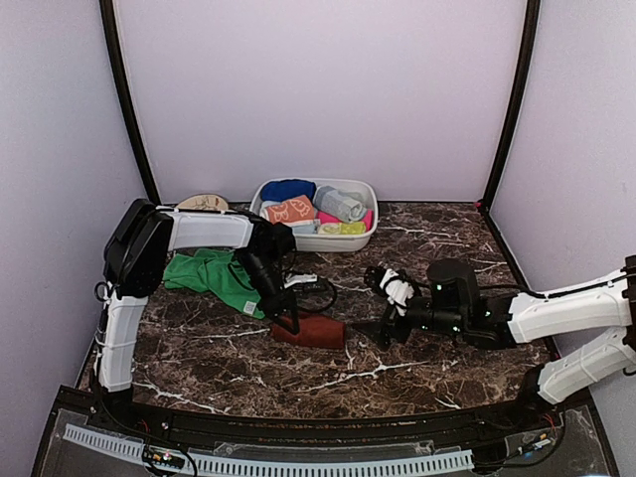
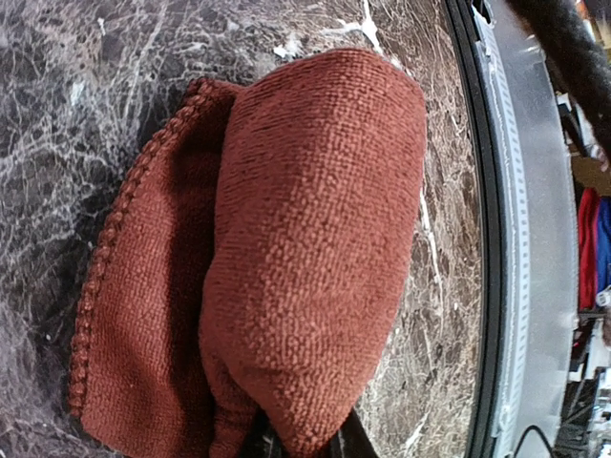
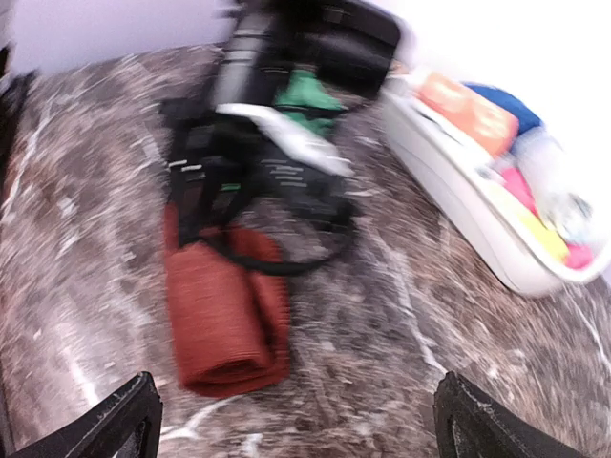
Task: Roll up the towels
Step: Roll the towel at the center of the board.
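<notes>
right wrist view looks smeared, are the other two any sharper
Right wrist: motion blur smears the rust-brown towel and basin. Left wrist: sharp, towel weave crisp, table edge bowed by the lens. Top external: sharp, evenly lit.

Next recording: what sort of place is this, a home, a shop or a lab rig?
Most likely a lab test booth, not a home: plain lilac panels close in a marble-patterned tabletop on three sides, and the left arm and right arm are mounted at its near edge.
</notes>
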Robot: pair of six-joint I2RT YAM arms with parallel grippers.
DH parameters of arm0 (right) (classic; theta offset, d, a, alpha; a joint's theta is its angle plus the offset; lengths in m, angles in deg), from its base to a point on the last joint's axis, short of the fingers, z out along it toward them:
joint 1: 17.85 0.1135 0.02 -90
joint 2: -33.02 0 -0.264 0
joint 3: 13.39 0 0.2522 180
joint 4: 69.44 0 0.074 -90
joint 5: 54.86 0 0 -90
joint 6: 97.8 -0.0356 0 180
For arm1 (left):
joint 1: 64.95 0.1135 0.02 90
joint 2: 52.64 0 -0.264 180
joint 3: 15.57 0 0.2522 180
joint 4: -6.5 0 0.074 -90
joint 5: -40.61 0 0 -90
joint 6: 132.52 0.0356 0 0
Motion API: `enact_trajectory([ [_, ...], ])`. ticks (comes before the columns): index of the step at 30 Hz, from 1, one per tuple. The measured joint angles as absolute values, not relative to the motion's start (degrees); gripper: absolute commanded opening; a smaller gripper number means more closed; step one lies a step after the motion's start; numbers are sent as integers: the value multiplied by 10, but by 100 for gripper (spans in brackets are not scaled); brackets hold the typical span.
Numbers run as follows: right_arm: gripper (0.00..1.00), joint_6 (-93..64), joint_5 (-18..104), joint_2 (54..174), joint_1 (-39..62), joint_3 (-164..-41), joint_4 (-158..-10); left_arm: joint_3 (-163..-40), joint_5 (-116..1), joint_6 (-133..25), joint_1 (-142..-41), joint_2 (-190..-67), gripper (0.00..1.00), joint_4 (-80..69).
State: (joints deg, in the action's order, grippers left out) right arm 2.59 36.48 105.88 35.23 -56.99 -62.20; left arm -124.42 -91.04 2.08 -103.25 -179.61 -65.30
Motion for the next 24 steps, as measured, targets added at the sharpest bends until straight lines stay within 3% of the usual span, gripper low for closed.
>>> enact_trajectory([
  [8, 78, 168, 286, 1125, 487, -610, -657, -1285, -924, -8, -1026, -1830, 0, -695],
  [18, 59, 278, 248, 1337, 506, -740, -660, -1295, -920, -26, -1026, -1837, 0, -704],
  [24, 43, 283, 250, 1389, 484, -772, -651, -1294, -920, -27, -1024, -1837, 26, -701],
])
